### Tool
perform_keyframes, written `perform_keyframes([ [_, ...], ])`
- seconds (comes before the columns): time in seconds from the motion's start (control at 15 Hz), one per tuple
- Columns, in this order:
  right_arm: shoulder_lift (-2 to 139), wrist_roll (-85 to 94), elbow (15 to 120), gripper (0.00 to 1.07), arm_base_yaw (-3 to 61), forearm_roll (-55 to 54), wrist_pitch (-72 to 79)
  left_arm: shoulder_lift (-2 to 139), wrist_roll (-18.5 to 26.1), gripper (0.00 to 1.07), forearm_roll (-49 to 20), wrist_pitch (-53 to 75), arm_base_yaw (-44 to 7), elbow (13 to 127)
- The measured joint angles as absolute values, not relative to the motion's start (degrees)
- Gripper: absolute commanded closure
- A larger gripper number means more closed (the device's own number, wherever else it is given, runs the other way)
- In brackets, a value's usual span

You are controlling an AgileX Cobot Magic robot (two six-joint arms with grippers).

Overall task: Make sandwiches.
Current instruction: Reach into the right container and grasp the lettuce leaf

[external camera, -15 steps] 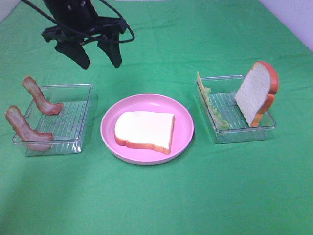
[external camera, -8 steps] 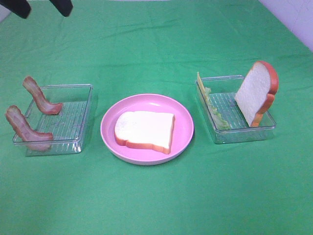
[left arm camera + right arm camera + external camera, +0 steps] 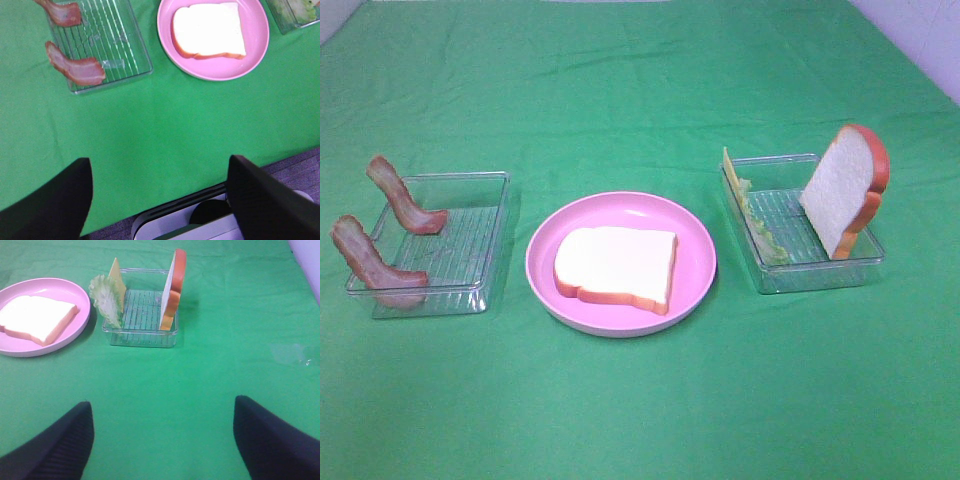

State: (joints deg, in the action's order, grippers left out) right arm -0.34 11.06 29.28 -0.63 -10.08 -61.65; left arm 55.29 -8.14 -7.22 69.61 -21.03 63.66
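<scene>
One white bread slice (image 3: pixel 615 265) with an orange-brown crust lies flat on the round pink plate (image 3: pixel 698 258) at the middle. Another bread slice (image 3: pixel 845 190) leans upright in the clear right tray (image 3: pixel 820 272), beside green lettuce (image 3: pixel 760 228) and a yellow cheese square (image 3: pixel 727 168). Two bacon strips (image 3: pixel 405 200) (image 3: pixel 368 262) rest against the clear left tray (image 3: pixel 470 250). Neither gripper shows in the exterior view. My left gripper (image 3: pixel 160 162) hangs open over bare cloth near the table's front edge. My right gripper (image 3: pixel 163 402) is open too, well short of the right tray (image 3: pixel 142 335).
Green cloth covers the whole table. In the left wrist view the table's front edge (image 3: pixel 200 187) and grey hardware below it show between the fingers. A white wall edge (image 3: pixel 920 40) sits at the back right.
The left gripper, a second ago above the back left of the table, has gone up and left out of the exterior view. Food and trays have not moved.
</scene>
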Motion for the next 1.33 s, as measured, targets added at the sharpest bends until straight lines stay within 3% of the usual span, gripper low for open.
perform_keyframes([
  [0.6,-0.34,11.06,29.28,0.33,-0.63,-10.08,-61.65,23.66,-8.71,0.35,-6.36,69.79,-21.03,43.03],
  [0.8,-0.34,11.06,29.28,0.33,-0.63,-10.08,-61.65,13.81,-8.48,0.35,-2.69,69.79,-21.03,38.33],
  [1.0,-0.34,11.06,29.28,0.33,-0.63,-10.08,-61.65,6.13,-3.9,0.35,0.29,69.79,-21.03,33.4],
  [1.33,-0.34,11.06,29.28,0.33,-0.63,-10.08,-61.65,4.87,0.0,0.35,0.0,62.62,-21.03,29.79],
])
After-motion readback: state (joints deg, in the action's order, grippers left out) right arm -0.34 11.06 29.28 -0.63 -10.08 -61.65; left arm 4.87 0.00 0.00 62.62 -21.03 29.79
